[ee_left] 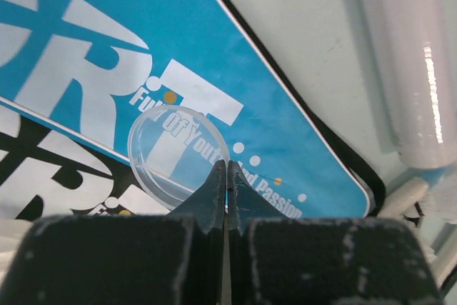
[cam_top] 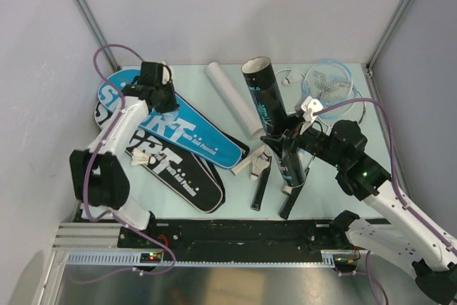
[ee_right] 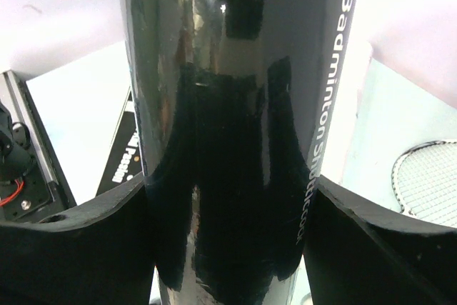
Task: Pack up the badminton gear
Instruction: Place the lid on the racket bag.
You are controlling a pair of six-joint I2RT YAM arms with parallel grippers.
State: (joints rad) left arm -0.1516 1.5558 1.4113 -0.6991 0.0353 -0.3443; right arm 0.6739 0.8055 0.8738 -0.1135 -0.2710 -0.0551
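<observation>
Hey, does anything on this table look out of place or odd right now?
The black tube stands open-topped and leaning in the right gripper. Its likely cap, a clear round lid, is away from it, pinched in the left gripper above the blue bag. One shuttlecock lies loose on the black bag.

My left gripper (ee_left: 226, 180) reaches to the upper left of the top view, jaws pressed tight together. My right gripper (cam_top: 287, 142), centre right, clamps wide around the black tube (ee_right: 228, 105).
</observation>
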